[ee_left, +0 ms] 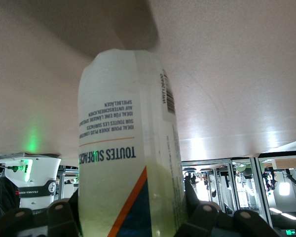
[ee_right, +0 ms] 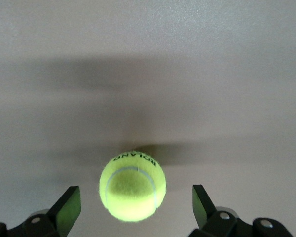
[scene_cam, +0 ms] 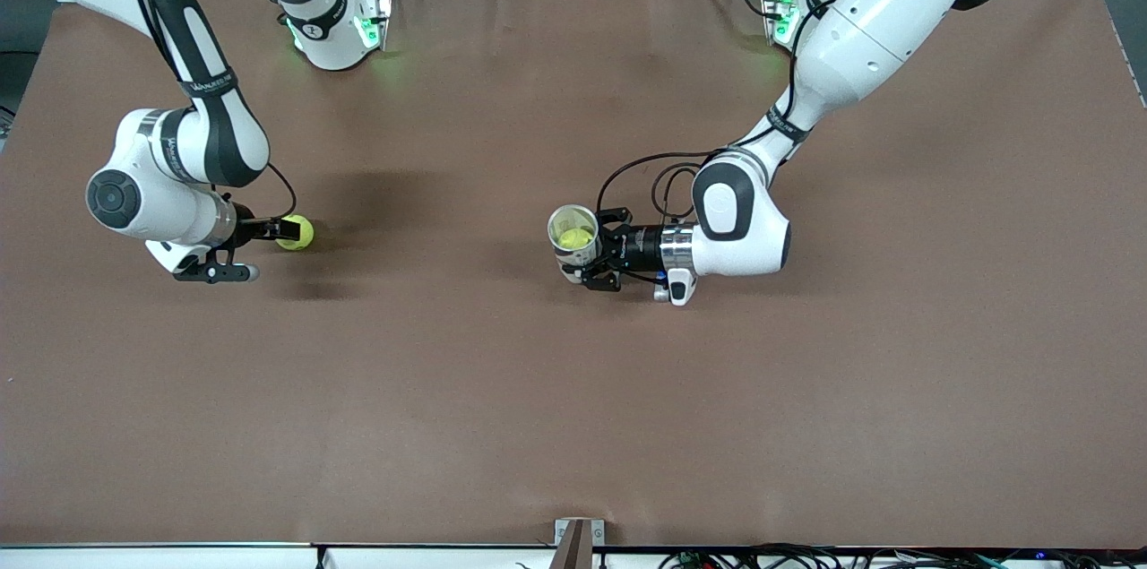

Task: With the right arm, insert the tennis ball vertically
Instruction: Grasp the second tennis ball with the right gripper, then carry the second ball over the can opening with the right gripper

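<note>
A yellow-green tennis ball (scene_cam: 295, 233) lies on the brown table toward the right arm's end. My right gripper (scene_cam: 274, 231) is above the table and open, with the ball (ee_right: 132, 185) below its two fingers (ee_right: 69, 207), apart from both. My left gripper (scene_cam: 599, 248) is shut on a clear tennis-ball can (scene_cam: 557, 254) at mid-table and holds it upright from the side, open top upward. A second yellow ball (scene_cam: 575, 238) sits inside the can. In the left wrist view the can's printed label (ee_left: 123, 148) fills the space between the left gripper's (ee_left: 130, 210) fingers.
The brown table mat (scene_cam: 573, 417) is bare around both grippers. The arm bases (scene_cam: 340, 27) stand at the table's edge farthest from the front camera. A small bracket (scene_cam: 578, 538) sits at the nearest edge.
</note>
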`<action>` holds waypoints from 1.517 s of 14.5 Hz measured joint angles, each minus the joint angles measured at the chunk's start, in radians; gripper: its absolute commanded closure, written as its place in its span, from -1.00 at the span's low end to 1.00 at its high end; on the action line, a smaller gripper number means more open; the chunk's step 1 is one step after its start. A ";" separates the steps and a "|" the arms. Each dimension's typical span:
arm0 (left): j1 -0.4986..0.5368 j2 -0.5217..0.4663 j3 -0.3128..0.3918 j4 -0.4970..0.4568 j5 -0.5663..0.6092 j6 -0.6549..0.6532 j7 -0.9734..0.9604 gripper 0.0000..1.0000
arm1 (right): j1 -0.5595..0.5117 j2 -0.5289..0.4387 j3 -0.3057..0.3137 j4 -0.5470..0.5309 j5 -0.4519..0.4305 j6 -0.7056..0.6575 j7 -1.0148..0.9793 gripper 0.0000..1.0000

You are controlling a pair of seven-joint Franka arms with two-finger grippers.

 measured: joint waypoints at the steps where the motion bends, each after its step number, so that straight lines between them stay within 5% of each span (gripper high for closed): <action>1: 0.000 0.000 0.000 0.000 0.000 0.000 0.000 -0.51 | 0.000 0.014 0.001 0.000 0.000 0.013 0.000 -1.00; 11: 0.000 0.001 0.000 -0.001 -0.001 0.000 0.000 -0.42 | 0.001 0.084 0.016 -0.005 0.000 0.039 -0.001 -0.99; 18: 0.000 0.001 0.000 -0.001 -0.001 0.000 -0.012 -0.37 | 0.001 0.087 0.018 -0.010 0.000 0.038 -0.007 0.08; 22: 0.000 0.001 0.000 -0.001 -0.001 0.000 -0.012 -0.37 | 0.002 0.084 0.020 -0.007 0.000 0.016 -0.044 0.23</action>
